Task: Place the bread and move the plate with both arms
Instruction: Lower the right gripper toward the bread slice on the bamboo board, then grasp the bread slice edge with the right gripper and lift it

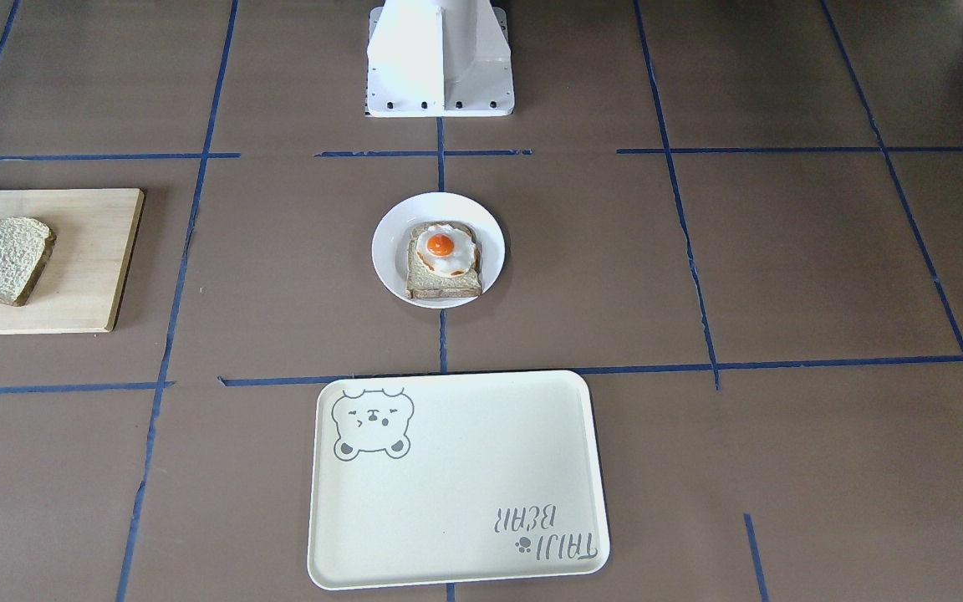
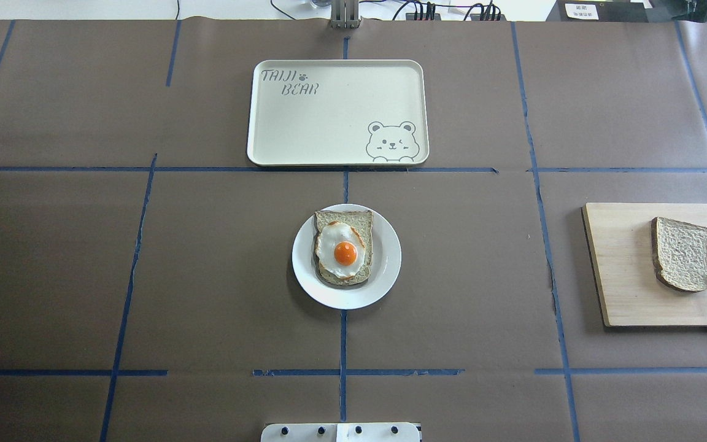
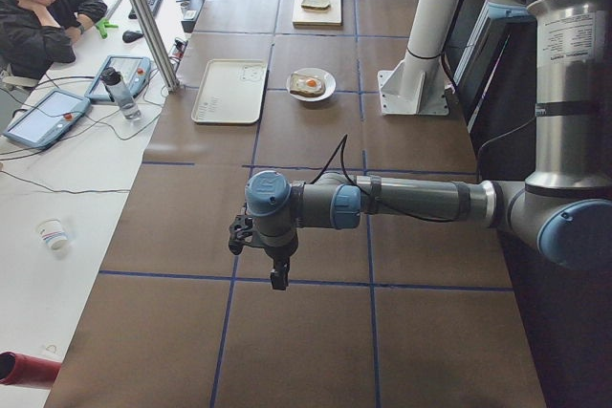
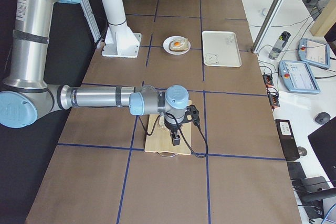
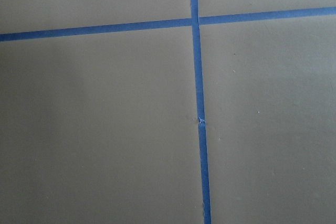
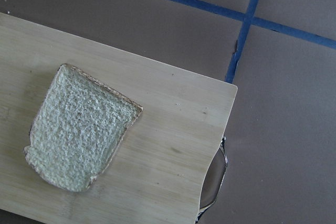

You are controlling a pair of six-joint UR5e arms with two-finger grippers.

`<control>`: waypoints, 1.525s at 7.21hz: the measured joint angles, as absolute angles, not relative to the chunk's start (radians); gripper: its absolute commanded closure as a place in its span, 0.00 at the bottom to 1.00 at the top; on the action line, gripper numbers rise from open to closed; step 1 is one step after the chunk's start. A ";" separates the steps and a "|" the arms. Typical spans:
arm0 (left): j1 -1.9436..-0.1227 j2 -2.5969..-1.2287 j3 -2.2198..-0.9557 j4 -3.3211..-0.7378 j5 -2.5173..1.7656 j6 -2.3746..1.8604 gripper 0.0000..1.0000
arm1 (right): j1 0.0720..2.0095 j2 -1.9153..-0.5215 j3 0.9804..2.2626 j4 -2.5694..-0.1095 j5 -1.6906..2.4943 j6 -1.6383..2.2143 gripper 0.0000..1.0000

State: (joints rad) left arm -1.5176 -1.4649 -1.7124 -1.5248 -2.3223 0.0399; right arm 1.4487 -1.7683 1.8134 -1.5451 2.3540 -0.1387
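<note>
Brown table (image 2: 83, 276) crossed by blue tape lines. In the overhead view, a cream tray (image 2: 329, 123) sits upper centre and a wooden board (image 2: 623, 270) at the right edge. The plate (image 2: 390, 264) sits centre (holding an egg-topped slice (image 2: 344, 255)). The bread (image 2: 683, 253) lies flat on the board. The right gripper (image 4: 176, 140) hangs over the board and the left gripper (image 3: 278, 279) over bare table; I cannot tell whether either is open or closed.

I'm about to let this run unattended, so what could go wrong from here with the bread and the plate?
The bread lies flat on the wooden board, so a pinch may slip or crumble its crust. The fried egg looks domed, so bread set on it might sit tilted or slide. The plate is small with a low rim; an uneven lift could tip the stack.
</note>
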 measured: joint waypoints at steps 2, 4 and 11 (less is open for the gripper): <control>-1.517 -1.465 -1.712 -1.525 -2.322 0.040 0.00 | 1.383 -1.790 1.804 -1.397 2.362 0.082 0.03; -1.516 -1.465 -1.712 -1.525 -2.322 0.040 0.00 | 1.289 -1.833 1.735 -1.057 2.360 0.408 0.09; -1.516 -1.465 -1.723 -1.523 -2.321 0.039 0.00 | 1.065 -1.848 1.603 -0.665 2.274 0.786 0.21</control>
State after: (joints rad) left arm -1.5156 -1.4649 -1.7226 -1.5233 -2.3209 0.0393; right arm 1.0648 -1.8484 1.6031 -0.6647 2.2739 0.7860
